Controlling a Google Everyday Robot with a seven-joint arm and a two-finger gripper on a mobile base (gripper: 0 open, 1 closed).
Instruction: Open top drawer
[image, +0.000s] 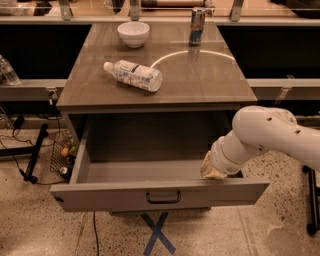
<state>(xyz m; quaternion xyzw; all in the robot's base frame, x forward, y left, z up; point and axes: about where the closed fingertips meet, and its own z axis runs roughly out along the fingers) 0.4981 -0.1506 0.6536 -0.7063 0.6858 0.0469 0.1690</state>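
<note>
A: Where is the wide grey top drawer (115, 196), and how would it handle?

B: It sits under the front edge of the brown wood-grain worktop (200, 80) and stands well out, with its deep plain interior showing and nothing visible inside. I'd judge it stiff, boxy and fairly heavy. It looks like painted metal or board, so it should slide straight on its runners without flexing. It isn't fragile, but the flat front would be slippery to grip.

A: So where should it be taken hold of?

B: By the small dark rectangular pull handle (163, 197) at the middle of the front panel. The top lip of the front would also do.

A: What about materials, going left to right?

B: Near the worktop's left edge a clear plastic bottle with a white label (133, 75) lies on its side, light and likely to roll. Behind it, toward the back-left corner, is a smooth round white ceramic bowl (133, 33). A dark metal drink can (197, 20) stands upright at the back edge, right of centre.

A: And the gripper?

B: The gripper (214, 169) is at the drawer's right end, just behind the front panel. I cannot tell whether it is open or closed. The glossy, rounded white robot arm (270, 135) reaches in from the right.
</note>
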